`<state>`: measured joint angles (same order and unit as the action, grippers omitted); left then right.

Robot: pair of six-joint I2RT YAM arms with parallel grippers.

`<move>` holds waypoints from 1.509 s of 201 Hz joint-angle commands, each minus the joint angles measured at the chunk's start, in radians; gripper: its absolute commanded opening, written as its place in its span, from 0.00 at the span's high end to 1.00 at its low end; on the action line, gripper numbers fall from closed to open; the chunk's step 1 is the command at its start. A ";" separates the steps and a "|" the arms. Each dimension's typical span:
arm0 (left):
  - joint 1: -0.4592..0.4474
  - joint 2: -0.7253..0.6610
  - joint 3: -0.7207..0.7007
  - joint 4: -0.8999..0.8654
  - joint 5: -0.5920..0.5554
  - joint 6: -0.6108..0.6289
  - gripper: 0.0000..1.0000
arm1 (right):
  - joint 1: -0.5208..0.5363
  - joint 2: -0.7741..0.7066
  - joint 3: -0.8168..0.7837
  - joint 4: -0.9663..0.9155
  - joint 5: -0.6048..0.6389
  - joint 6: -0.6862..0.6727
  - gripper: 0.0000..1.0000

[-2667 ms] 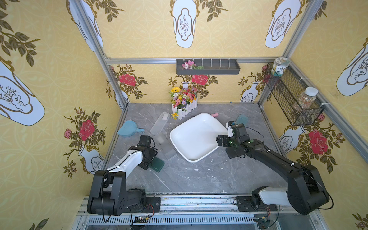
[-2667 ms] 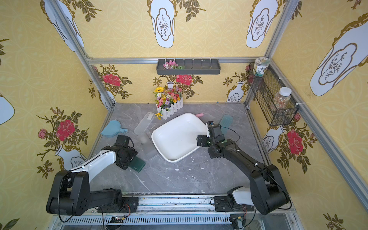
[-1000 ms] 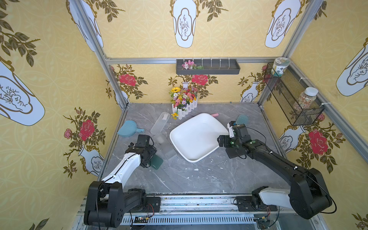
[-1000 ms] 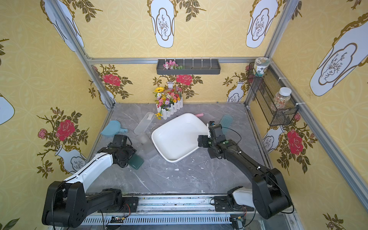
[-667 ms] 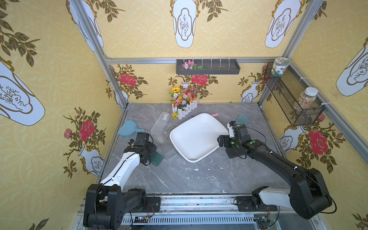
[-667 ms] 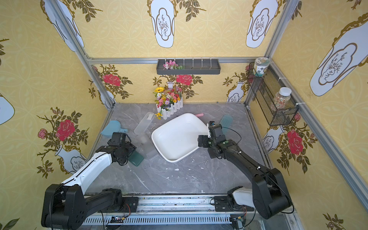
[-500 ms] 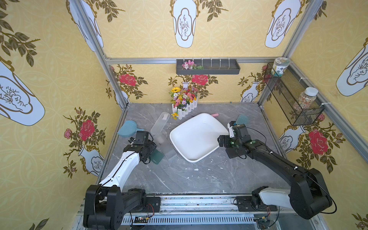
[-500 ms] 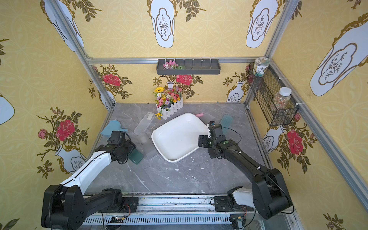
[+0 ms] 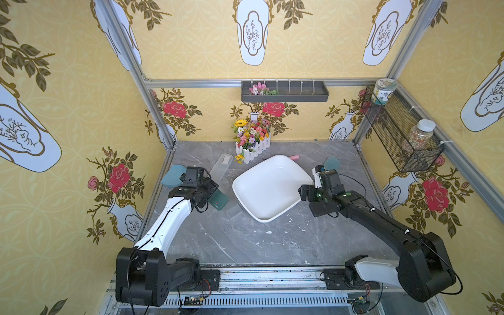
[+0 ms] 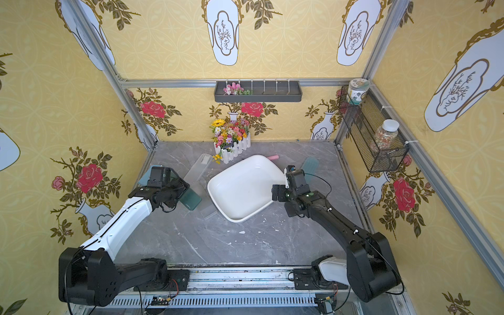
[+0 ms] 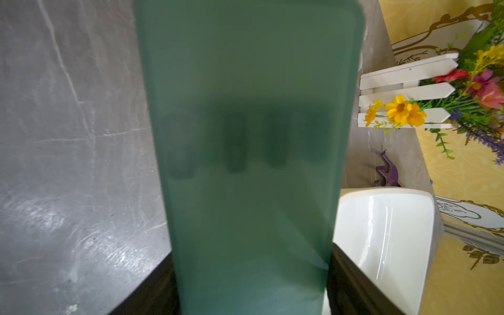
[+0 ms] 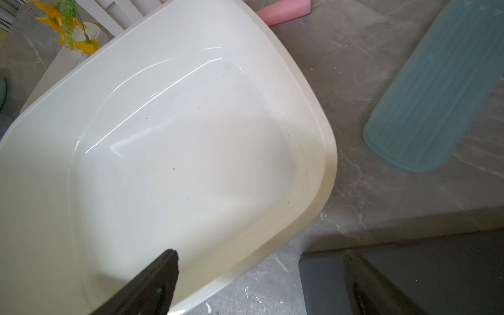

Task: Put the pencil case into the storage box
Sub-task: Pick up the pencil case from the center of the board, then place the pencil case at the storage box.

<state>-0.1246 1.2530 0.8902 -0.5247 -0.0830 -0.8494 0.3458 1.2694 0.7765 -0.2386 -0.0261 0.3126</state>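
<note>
My left pincer [image 9: 212,195] is clenching the green pencil case [image 11: 245,163], filling its wrist view; my right pincer [image 12: 260,253] is gaping. The case is sitting nearer the storage box [image 9: 261,218] now.

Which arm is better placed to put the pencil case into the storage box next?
Left. The left end effector is shut on the green pencil case, close beside the storage box. The right end effector stands open astride the box's opposite rim, holding no case.
</note>
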 commanded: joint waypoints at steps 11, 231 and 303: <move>-0.033 0.053 0.056 0.034 0.022 -0.009 0.34 | -0.001 -0.011 0.006 0.000 0.015 0.000 0.03; -0.472 0.659 0.621 -0.047 -0.058 -0.183 0.34 | -0.088 -0.047 -0.036 0.025 -0.049 -0.022 0.03; -0.520 0.701 0.612 -0.049 -0.071 -0.258 0.34 | -0.126 -0.068 -0.052 0.024 -0.098 -0.025 0.03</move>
<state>-0.6357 1.9411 1.5070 -0.5674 -0.1459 -1.0657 0.2211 1.2022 0.7284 -0.2535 -0.1066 0.2905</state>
